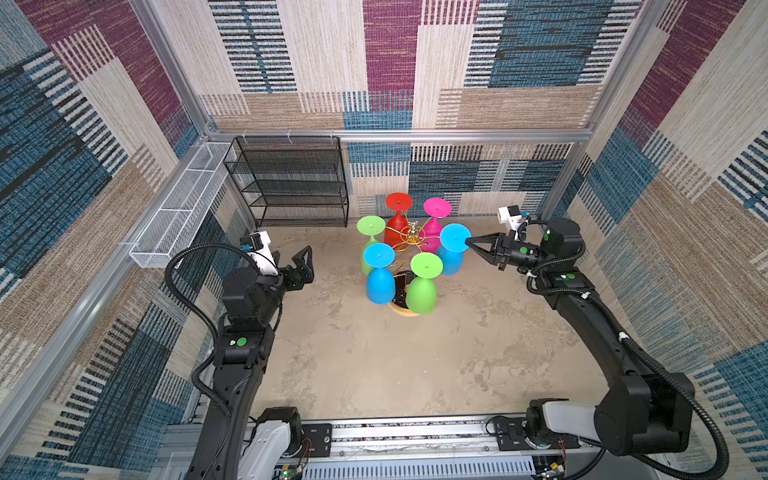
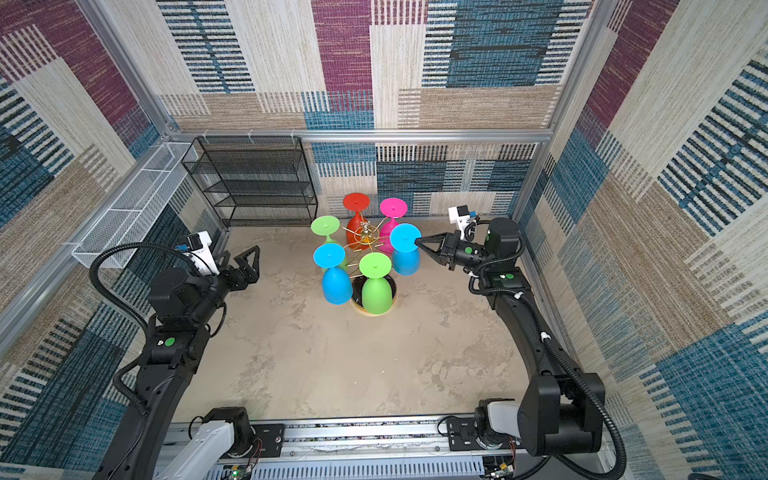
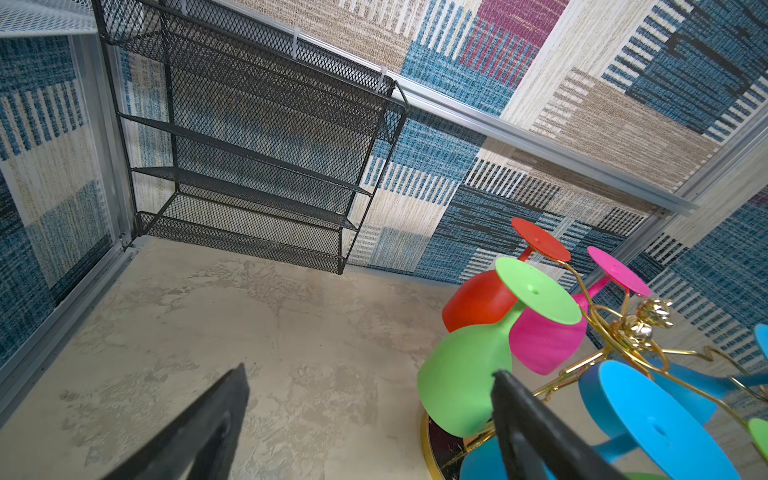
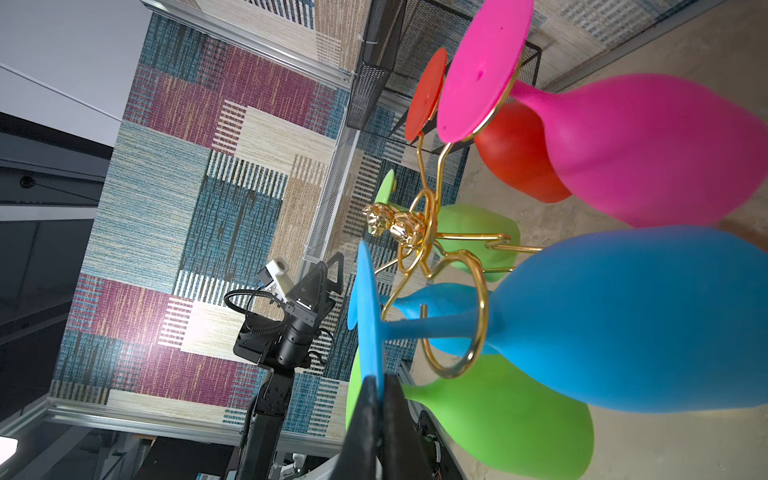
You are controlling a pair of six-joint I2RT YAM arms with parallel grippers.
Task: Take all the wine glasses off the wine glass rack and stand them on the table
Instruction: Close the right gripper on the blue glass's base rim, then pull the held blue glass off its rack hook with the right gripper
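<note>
Six glasses hang bowl-down on the wine glass rack (image 1: 409, 237); my right gripper (image 1: 471, 242) is clamped on the foot rim of the blue wine glass (image 1: 453, 239) nearest it, whose stem sits in a gold ring (image 4: 469, 324); my left gripper (image 2: 241, 255) stands spread, well apart. Step judged: grasp made, extraction pending; next move, in my judgement, is to draw the stem outward through the ring's opening without tipping the rack
</note>
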